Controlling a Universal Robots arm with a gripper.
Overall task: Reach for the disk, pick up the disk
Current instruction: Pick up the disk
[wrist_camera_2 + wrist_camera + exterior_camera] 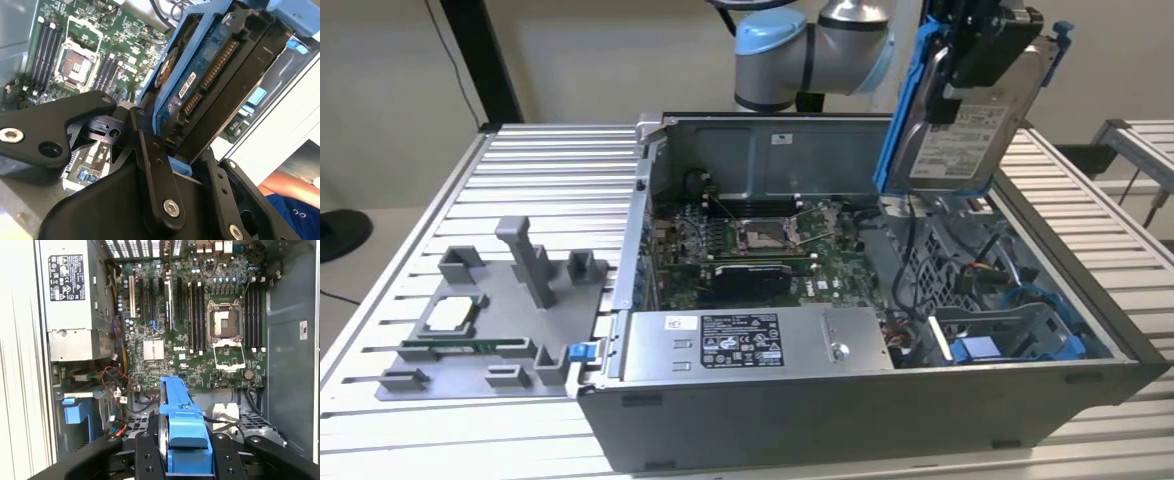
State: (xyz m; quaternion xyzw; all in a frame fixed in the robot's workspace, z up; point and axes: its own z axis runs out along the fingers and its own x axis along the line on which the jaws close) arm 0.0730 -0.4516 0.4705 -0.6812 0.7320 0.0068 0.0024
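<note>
From the exterior view's left we see one grey fixture plate (467,330) holding one white chip (450,314), then one open computer case (854,420) containing one motherboard (747,250) and one power supply (747,345), and above its right side the gripper (983,50) clamped on one disk (958,125), lifted clear.

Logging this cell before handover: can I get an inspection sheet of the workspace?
Surface: slatted metal table carrying an open computer case.
Job's things: disk in its blue frame, lifted clear above the case, held on edge.
Clutter: grey fixture plate with upright posts, on the exterior view's left; power supply inside the case.
Grippers: gripper shut on the disk.
Cables: red, orange and black wires inside the case beside the motherboard.
Surroundings: a person's arm in the second wrist view.
</note>
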